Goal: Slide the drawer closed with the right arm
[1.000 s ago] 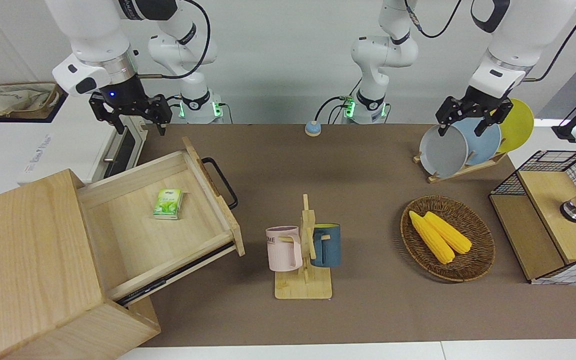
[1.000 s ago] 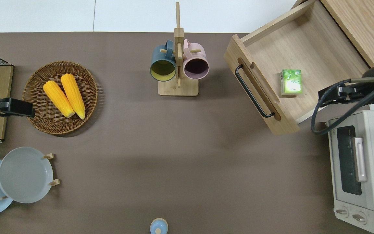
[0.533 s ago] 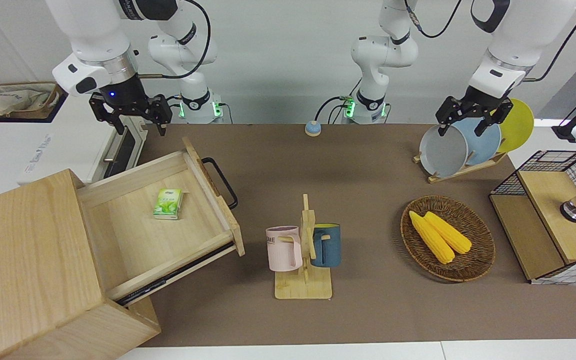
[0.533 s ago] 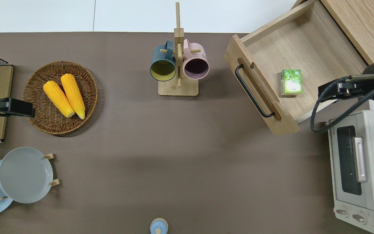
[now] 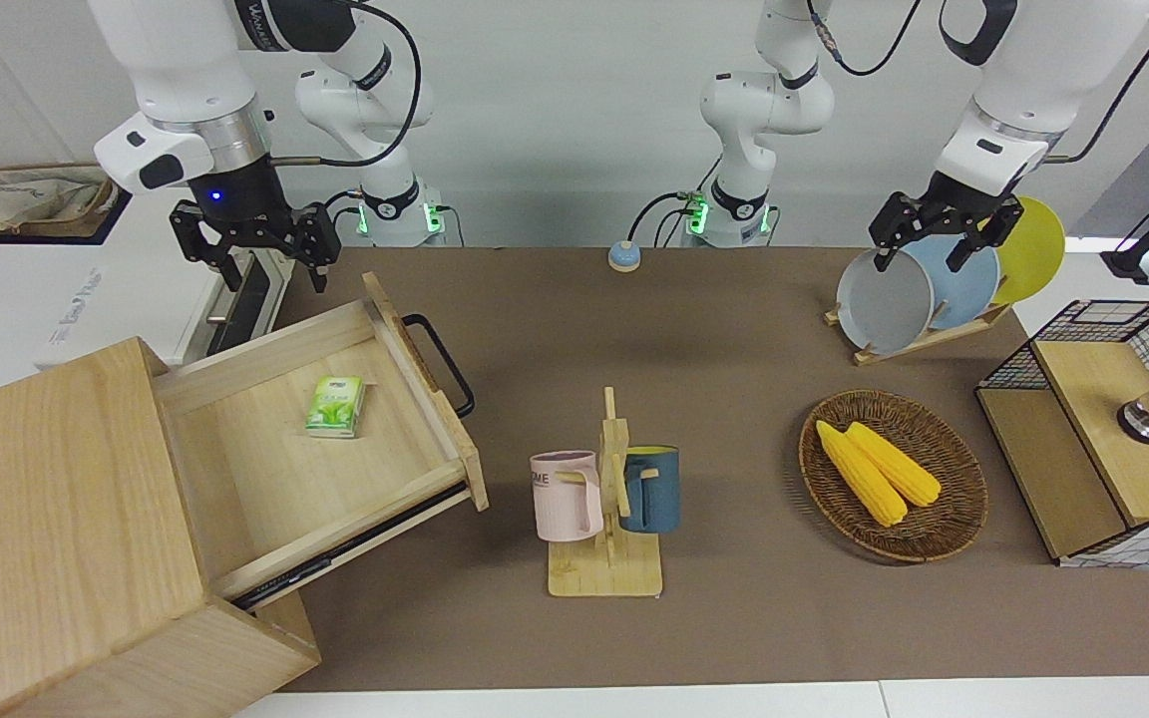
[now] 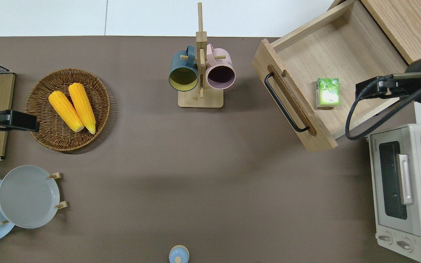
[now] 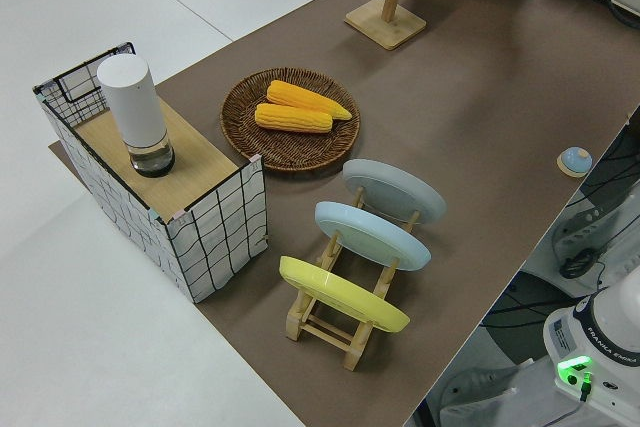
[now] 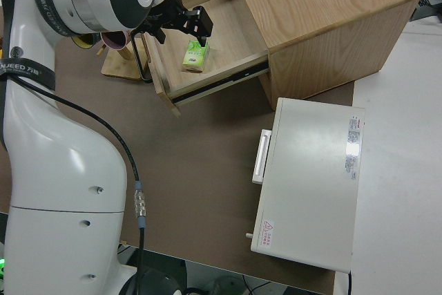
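surface: a brown mat (image 6: pixel 181 153) covers the table, with bare white tabletop (image 6: pixel 49 18) showing along the edge farthest from me. the wall above my bases is plain pale grey.

landmark: the big wooden box (image 5: pixel 46 519) at my right arm's end of the table.

- drawer (image 6: pixel 342 58): pulled well out of the box and slanted across the mat, its black handle (image 6: pixel 285 103) on the front panel facing the middle of the table. a small green packet (image 6: pixel 328 92) lies flat on the drawer floor.
- my right gripper (image 5: pixel 253 239): in the air over the drawer's side wall on the edge nearest me, fingers apart and pointing down, holding nothing, not touching the handle. blue light lit at the wrist.
- white toaster oven (image 6: pixel 402 193): just beside the box, nearer to me, door shut.
- mug stand (image 5: pixel 609 519): on the mat near the drawer's front, toward my left arm's end, with a pink mug (image 5: pixel 567 496) and a blue mug (image 5: pixel 650 488) hanging on it.
- wicker basket (image 5: pixel 963 474): well apart from the box, holding two corn cobs (image 5: pixel 876 471).
- plate rack (image 7: pixel 350 287): well apart from the box, with grey, blue and yellow plates on edge.
- wire cabinet (image 7: pixel 160 197): at the end of the table farthest from the box, a white cylinder (image 7: pixel 135 112) standing on top.
- small blue knob (image 6: pixel 178 254): on the mat edge between my bases.
- my left gripper (image 5: pixel 939 234): parked, fingers apart, empty.
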### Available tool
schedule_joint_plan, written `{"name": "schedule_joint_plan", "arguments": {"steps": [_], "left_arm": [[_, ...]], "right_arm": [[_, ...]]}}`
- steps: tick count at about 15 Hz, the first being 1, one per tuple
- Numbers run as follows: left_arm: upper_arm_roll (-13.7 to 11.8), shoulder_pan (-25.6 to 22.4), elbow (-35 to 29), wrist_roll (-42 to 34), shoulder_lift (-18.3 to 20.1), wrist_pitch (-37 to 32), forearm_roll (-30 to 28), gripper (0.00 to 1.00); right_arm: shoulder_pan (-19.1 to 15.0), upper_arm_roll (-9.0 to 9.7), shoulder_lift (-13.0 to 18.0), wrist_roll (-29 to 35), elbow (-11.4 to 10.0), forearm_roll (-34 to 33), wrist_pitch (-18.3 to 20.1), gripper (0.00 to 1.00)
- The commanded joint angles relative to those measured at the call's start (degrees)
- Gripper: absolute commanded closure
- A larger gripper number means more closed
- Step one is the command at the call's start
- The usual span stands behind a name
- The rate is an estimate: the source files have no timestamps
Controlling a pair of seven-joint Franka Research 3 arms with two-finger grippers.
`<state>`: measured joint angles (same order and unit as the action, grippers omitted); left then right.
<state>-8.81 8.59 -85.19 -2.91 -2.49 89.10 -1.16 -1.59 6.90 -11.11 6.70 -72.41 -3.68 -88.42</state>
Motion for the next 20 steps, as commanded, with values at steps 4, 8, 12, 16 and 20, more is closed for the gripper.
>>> {"name": "schedule_joint_plan", "arguments": {"steps": [4,8,12,16,20], "left_arm": [[-0.9,1.0,1.2,-0.4,-0.8,0.0,0.7,0.0],[-0.9,1.0,1.2,-0.4,-0.8,0.0,0.7,0.0],[-0.9,1.0,1.2,-0.4,-0.8,0.0,0.7,0.0],[-0.9,1.0,1.2,-0.4,-0.8,0.0,0.6,0.0],[-0.9,1.0,1.2,-0.4,-0.8,0.0,0.7,0.0]], "right_arm": [[-0.3,-0.05,0.3,-0.6,-0.8,-0.3,-1.1,0.015],[-0.5,-0.05,0.4,-0.4,-0.8,0.1,-1.0,0.015],[-1.0,-0.14,0.7,-0.6,-0.5,0.0,-1.0,0.017],[-1.2,-0.23,0.7,-1.2,-0.5,0.2,-1.0,0.015],[-1.0,-0.31,0.6,-1.0,-0.5,1.1,-1.0,0.017]]}}
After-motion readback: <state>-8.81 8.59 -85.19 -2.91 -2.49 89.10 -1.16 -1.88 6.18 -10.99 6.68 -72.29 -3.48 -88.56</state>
